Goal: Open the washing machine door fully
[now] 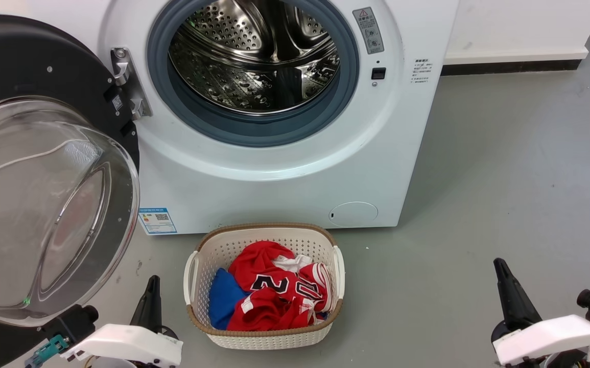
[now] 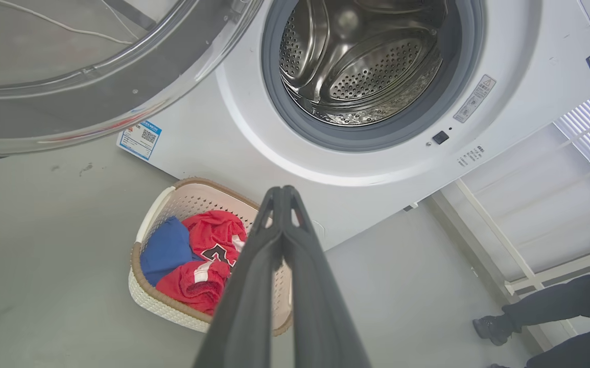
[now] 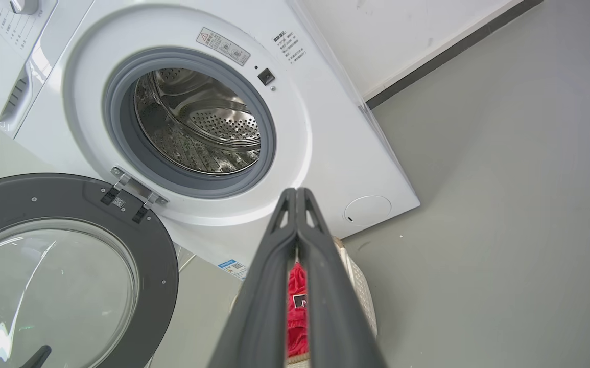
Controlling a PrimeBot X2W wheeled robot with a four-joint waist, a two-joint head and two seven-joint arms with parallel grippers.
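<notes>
Your round glossy black door (image 1: 34,61) stands wide left — grey floor (image 1: 504,179) open right; left gripper (image 1: 152,280), right gripper (image 1: 499,263) near, clenched empty.

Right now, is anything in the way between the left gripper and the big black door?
Nothing visible is. In the head view the washing machine door hangs open just up-left of the left gripper. The laundry basket sits to that gripper's right, not between them.

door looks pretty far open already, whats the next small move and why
Probably none on the door: the washing machine door hangs swung wide on its hinge, well clear of the drum. The left gripper and right gripper are shut and touch nothing, so I'd rest both arms low.
</notes>
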